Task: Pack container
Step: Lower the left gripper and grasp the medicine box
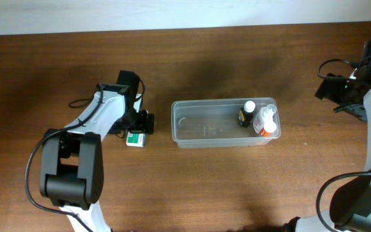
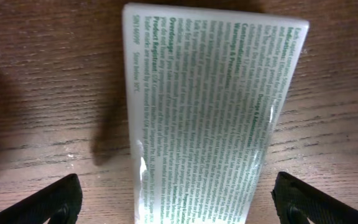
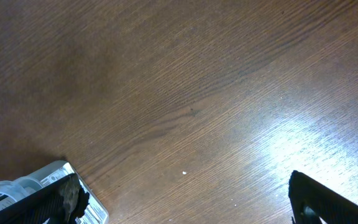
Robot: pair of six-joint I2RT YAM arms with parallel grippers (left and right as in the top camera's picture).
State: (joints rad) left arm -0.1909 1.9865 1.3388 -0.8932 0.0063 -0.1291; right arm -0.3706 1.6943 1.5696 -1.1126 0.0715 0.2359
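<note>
The container (image 1: pixel 205 129), a clear rectangular tub, lies mid-table. At its right end stand a dark bottle with a white cap (image 1: pixel 247 114) and a white bottle with an orange label (image 1: pixel 266 122). Left of it, a small white-and-green box (image 1: pixel 134 138) lies flat on the wood. My left gripper (image 1: pixel 142 127) hovers over that box. In the left wrist view the box (image 2: pixel 204 118) lies between the open fingers (image 2: pixel 48 202), untouched. My right gripper (image 1: pixel 330 90) is open at the far right, above bare wood (image 3: pixel 191 205). Only a corner of the container (image 3: pixel 48 175) shows there.
The tabletop is dark brown wood (image 1: pixel 192 58). The left arm's base (image 1: pixel 69 171) stands at the front left, with a cable trailing beside it. The right arm's base (image 1: pixel 356 203) stands at the front right.
</note>
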